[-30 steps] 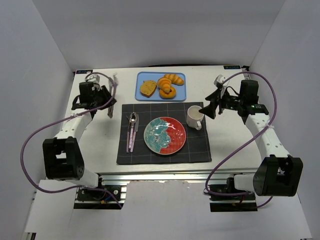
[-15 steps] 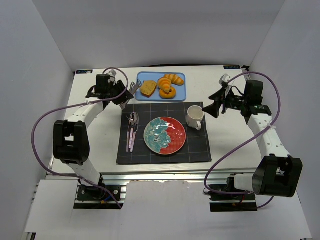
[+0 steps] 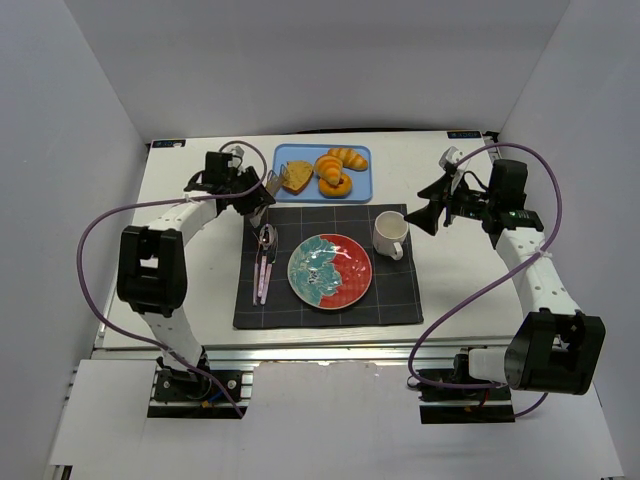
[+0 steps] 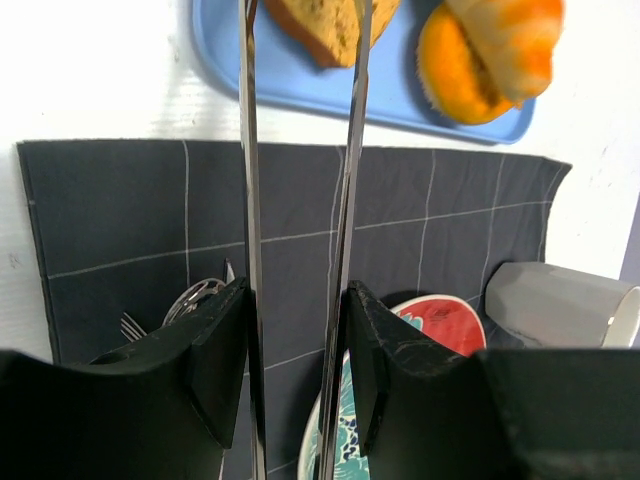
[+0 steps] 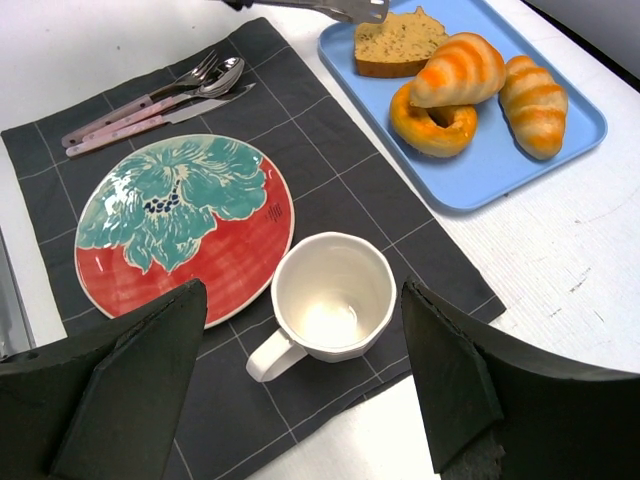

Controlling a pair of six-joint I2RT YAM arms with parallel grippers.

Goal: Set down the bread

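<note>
At the far edge of the white table [image 3: 200, 280], the bread [image 5: 398, 42] lies in the left end of a blue tray [image 5: 480, 172], not yet lifted, with a ring-shaped pastry [image 5: 430, 125] and two croissants [image 5: 538, 95] just beside it. We see the left gripper [image 4: 295, 290] clasped around a pair of long metal tongs [image 4: 248, 150]. Their thin arms are narrowly parted and their tips reach over the tray's near rim to the slice. In the wrist view one arm runs just outside the bread's edge and the other crosses it, so we cannot tell whether the tips touch it. We judge the tongs are there to give reach and a gentle pinch on a soft, flat slice that blunt fingers might crush. Nearer the arms, a dark checked mat [image 3: 395, 295] carries a red-and-teal plate [image 3: 330, 270], bare and, we take it, the likely landing place. The cutlery [image 3: 263, 262] sits together to the plate's left and an empty white cup [image 3: 388, 235] to its right. The right gripper [image 5: 302, 290] hangs near the cup with its jaws spread wide and nothing between them, well apart from the tray and seemingly kept out of the left arm's path.
</note>
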